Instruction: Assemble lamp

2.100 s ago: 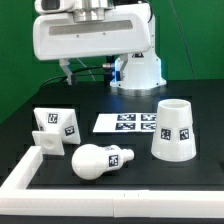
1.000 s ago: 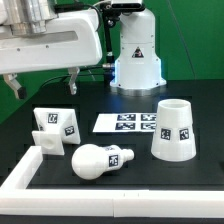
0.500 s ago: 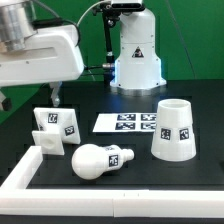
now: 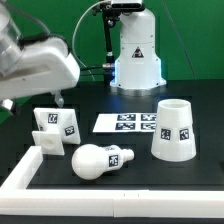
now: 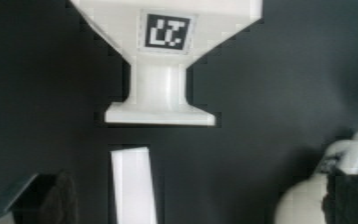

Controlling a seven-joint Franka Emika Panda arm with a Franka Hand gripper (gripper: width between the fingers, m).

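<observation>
The white lamp base [image 4: 52,130] stands at the exterior view's left, with tags on its faces. The rounded bulb [image 4: 100,160] lies on its side in front of it. The tapered shade [image 4: 175,130] stands mouth down at the right. My gripper [image 4: 32,103] hangs above the base, a little to the exterior view's left of it, open and empty, its fingers wide apart. In the wrist view the base [image 5: 163,70] shows with its tag, the bulb [image 5: 336,190] shows at one edge, and the gripper [image 5: 194,208] holds nothing.
The marker board [image 4: 130,123] lies flat between base and shade. A long white rail [image 4: 22,178] borders the table's front and left; it also shows in the wrist view [image 5: 137,188]. The robot's white pedestal [image 4: 137,60] stands at the back.
The gripper has swung from the back centre toward the exterior view's left and come down over the base. The lamp parts have not moved.
</observation>
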